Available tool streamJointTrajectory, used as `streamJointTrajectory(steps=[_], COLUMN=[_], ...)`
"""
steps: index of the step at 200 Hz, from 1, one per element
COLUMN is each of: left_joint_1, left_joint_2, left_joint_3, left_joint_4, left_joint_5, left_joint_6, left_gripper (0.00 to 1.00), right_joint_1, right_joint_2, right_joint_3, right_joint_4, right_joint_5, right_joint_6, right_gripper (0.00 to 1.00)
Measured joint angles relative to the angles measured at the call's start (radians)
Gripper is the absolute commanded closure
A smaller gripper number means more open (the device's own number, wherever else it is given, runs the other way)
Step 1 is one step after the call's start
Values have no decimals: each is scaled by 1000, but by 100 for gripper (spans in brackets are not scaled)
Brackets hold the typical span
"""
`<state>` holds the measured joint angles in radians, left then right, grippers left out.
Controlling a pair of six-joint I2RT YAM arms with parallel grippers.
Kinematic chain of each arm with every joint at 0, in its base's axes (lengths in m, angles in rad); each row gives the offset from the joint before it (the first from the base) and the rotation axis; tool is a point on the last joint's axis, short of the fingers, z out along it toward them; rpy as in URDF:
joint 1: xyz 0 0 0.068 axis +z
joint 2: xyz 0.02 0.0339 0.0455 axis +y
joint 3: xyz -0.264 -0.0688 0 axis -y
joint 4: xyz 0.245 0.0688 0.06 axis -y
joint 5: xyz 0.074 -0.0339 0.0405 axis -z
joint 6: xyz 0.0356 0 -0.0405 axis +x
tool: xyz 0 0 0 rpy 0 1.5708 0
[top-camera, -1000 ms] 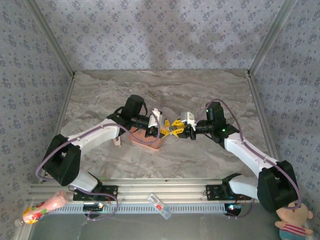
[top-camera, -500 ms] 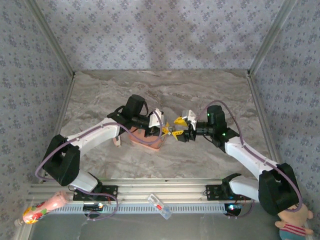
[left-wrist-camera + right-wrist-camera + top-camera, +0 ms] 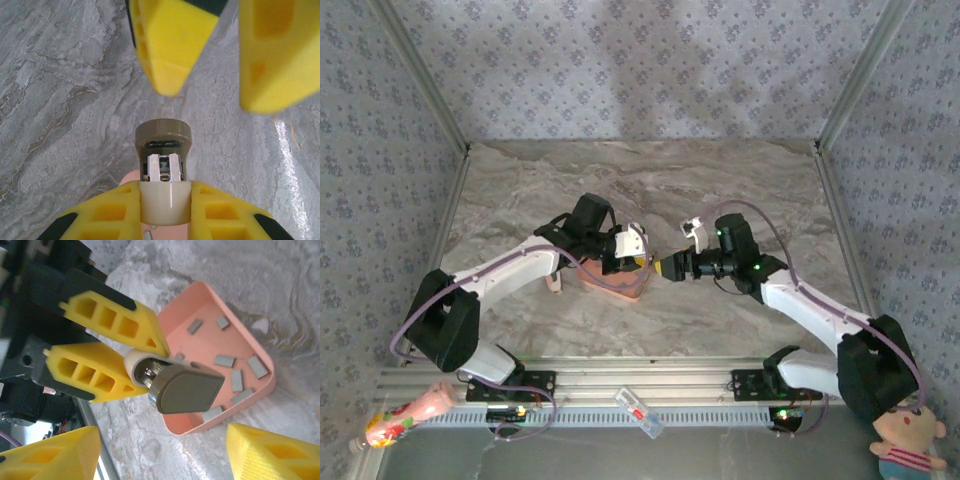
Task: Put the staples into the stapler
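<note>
The stapler (image 3: 163,137) is small, with a cream body and an olive-grey cap; its metal channel shows under the cap. My left gripper (image 3: 165,192) is shut on the cream body and holds it above the pink tray (image 3: 200,315). Several dark-grey staples (image 3: 224,360) lie loose in that tray. My right gripper (image 3: 164,440) is open, its yellow fingers (image 3: 170,45) spread on either side of the stapler's cap (image 3: 190,387) without touching it. In the top view the left gripper (image 3: 642,262) and the right gripper (image 3: 670,267) meet tip to tip at the tray's (image 3: 620,283) right edge.
The marble table (image 3: 650,190) is bounded by patterned walls and metal posts. On the near rail lie a small clear packet (image 3: 638,411) and a colourful tube (image 3: 405,415) at the left. A doll (image 3: 908,440) sits at the bottom right.
My left jaws have closed tight on the stapler. My right jaws have opened off it, and the right wrist has turned and dropped a little.
</note>
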<state>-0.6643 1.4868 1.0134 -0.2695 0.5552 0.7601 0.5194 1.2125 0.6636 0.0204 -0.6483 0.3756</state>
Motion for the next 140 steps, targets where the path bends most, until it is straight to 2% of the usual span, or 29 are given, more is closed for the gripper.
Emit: streamJointTrajectory(steps=[83,140], left_joint_1=[-12,-12], left_joint_2=[0,0], left_joint_3=[0,3], left_joint_4=[-13,-21], left_joint_5=[-12,-3], left_joint_6=[8,10], left_gripper=[89,89], right_joint_1=[-17,-137], right_joint_2=[96,168], right_joint_3=[29,-106], right_joint_4=[24,157], right_joint_5=[34,51], right_joint_6=[89,191], right_gripper=[42,44])
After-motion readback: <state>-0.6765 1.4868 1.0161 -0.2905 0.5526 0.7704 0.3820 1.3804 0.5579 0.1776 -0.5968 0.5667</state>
